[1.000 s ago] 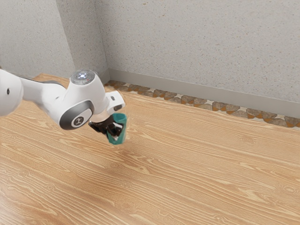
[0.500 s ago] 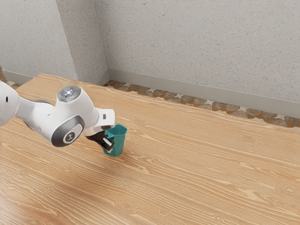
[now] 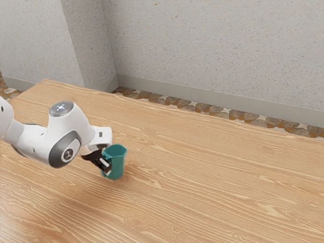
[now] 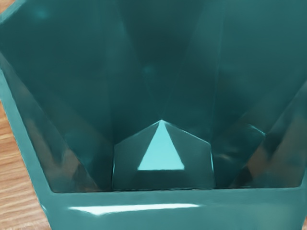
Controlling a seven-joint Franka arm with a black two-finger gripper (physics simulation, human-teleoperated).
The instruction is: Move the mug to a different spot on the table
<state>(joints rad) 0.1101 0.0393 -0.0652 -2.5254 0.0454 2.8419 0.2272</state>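
A teal faceted mug stands upright with its base at or just above the wooden table, toward the exterior view's left. My black gripper comes in from the exterior view's left and is shut on the mug's near wall. In the wrist view the mug's teal inside lies right under my hand, its pale bottom facet at the centre, and a strip of table wood shows beside its rim.
The table's far edge runs along a grey wall with a band of brown pebbles at its foot. A wall corner juts out at the back left. Bare wood stretches to the exterior view's right.
My arm has carried the mug down and toward the exterior view's left and front. The mug, tilted a second ago, now stands upright close to the table.
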